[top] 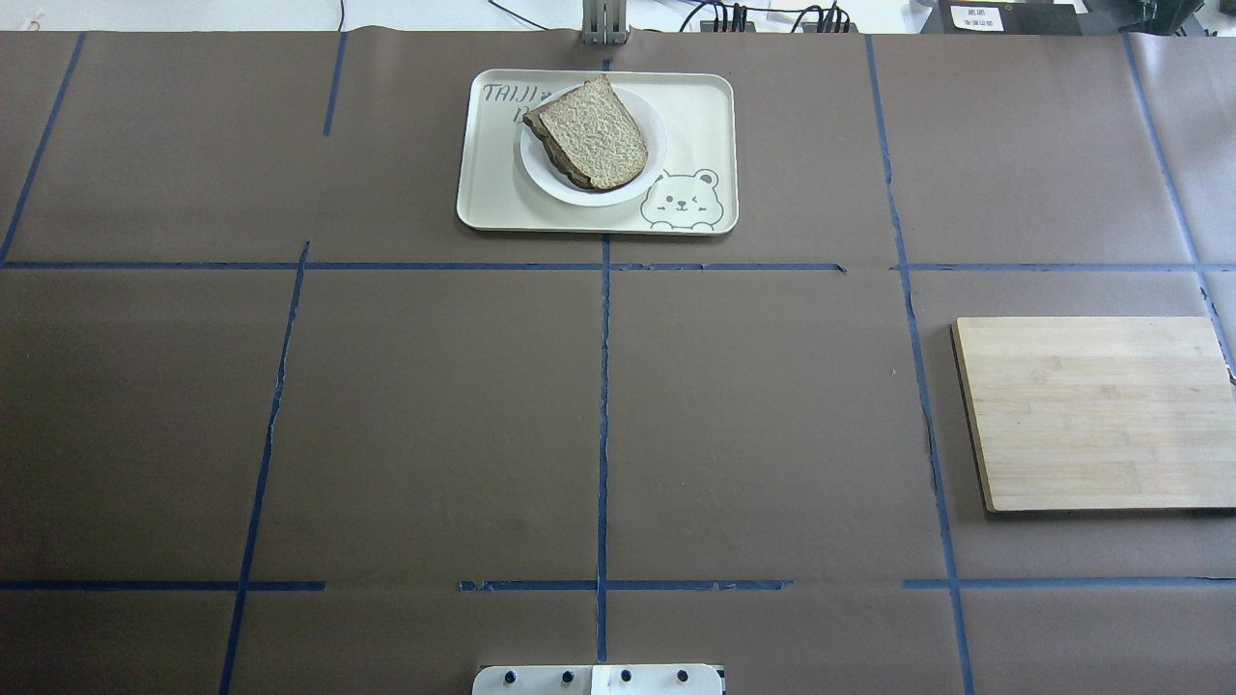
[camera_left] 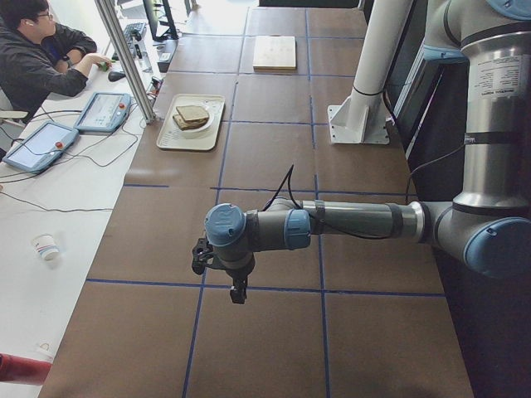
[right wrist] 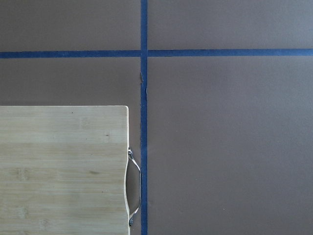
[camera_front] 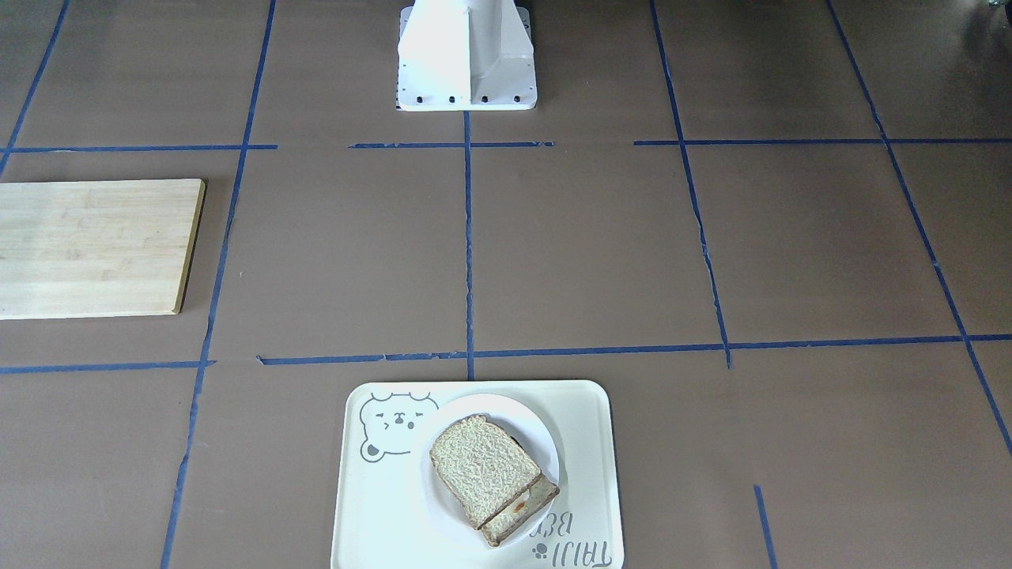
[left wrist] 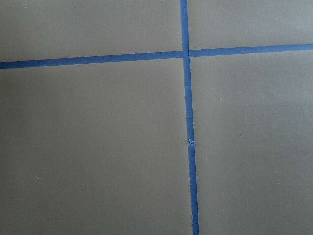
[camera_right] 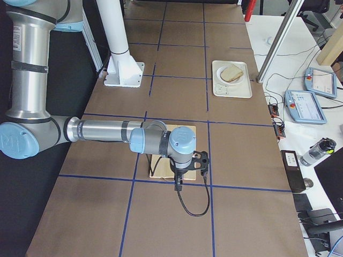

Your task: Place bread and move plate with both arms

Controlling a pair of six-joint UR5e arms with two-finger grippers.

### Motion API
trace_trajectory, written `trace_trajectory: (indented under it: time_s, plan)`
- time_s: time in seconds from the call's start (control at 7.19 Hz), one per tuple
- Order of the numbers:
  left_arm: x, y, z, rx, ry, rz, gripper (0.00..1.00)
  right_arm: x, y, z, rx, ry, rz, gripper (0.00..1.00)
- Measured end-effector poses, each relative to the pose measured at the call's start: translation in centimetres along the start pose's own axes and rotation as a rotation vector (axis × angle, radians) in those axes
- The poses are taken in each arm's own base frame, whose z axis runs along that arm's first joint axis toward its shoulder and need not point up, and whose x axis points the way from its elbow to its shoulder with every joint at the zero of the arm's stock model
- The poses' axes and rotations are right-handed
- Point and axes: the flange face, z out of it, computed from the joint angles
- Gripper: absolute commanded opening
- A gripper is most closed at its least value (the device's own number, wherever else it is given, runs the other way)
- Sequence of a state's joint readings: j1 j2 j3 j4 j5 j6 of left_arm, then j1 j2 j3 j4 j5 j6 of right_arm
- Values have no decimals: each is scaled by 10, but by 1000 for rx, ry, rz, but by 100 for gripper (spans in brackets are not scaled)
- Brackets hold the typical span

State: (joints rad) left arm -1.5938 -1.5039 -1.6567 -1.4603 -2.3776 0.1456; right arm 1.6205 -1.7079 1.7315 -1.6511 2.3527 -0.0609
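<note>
The plain bread (camera_front: 482, 466) lies on top of a second slice with egg (camera_front: 523, 503) on the small white plate (camera_front: 492, 405). The plate stands on the cream bear tray (camera_front: 371, 514) at the table's far edge from the robot; bread (top: 594, 130) and plate (top: 579, 193) also show in the overhead view. Neither arm shows there. My left gripper (camera_left: 199, 257) hangs over bare table far from the tray, seen only in the exterior left view. My right gripper (camera_right: 201, 161) hangs by the wooden board's edge, seen only in the exterior right view. I cannot tell whether either is open.
A wooden cutting board (top: 1096, 415) lies on my right side, its metal handle in the right wrist view (right wrist: 132, 191). The white robot base (camera_front: 466, 55) stands at the near edge. An operator (camera_left: 37, 58) sits beyond the tray with tablets and cables.
</note>
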Motion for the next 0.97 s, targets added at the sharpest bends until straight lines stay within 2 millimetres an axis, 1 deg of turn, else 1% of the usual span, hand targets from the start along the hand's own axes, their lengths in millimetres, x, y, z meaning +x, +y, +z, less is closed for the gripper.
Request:
trace_trajectory:
  time_s: [0.56,0.97]
  plan:
    - [-2,2,3,-4,1,-4,100,0,-1,-1,3,1,6,100]
    - [-4,1,3,-6,1,-5,100,0,-2,-1,3,1,7,100]
